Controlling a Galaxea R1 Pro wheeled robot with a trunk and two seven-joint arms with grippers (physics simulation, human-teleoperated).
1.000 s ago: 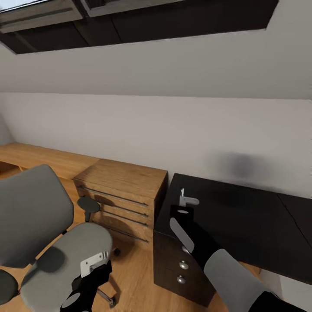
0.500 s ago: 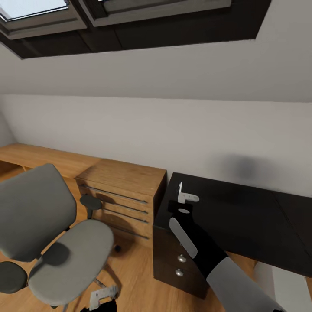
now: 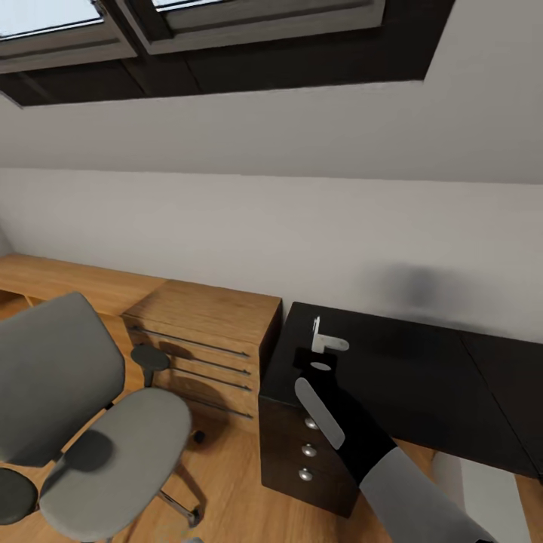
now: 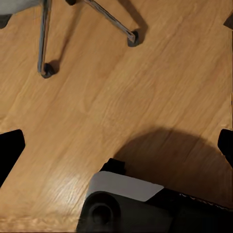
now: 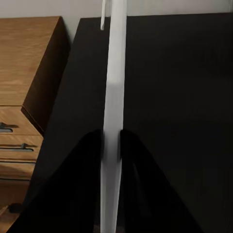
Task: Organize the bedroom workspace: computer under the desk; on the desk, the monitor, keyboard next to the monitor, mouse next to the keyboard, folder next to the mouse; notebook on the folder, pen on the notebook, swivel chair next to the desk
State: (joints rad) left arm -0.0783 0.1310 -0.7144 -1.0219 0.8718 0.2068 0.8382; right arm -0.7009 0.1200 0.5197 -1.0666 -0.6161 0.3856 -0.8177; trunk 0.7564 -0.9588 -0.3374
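My right gripper (image 3: 326,345) hovers over the left end of the glossy black desk (image 3: 422,377), shut on a thin white stick, the pen (image 5: 116,73), which pokes out past the fingertips. The grey swivel chair (image 3: 113,445) stands on the floor left of the desk with a bare seat. My left gripper (image 4: 119,141) hangs open over the wood floor, close to the chair's casters (image 4: 132,38). The visible part of the desk top is bare. The computer, a white box, shows in part under the desk. The monitor, keyboard, mouse, folder and notebook are out of view.
A light wood drawer chest (image 3: 204,317) stands between chair and desk, against a long wood ledge (image 3: 68,275). The desk's dark drawer unit (image 3: 302,452) has three silver knobs. A white wall and skylights (image 3: 226,30) lie behind. My own base (image 4: 126,204) shows below the left gripper.
The head view has shifted, so the chair and desk sit a little differently in it. My left gripper has dropped out of the bottom of the head view. The right arm holds its pose.
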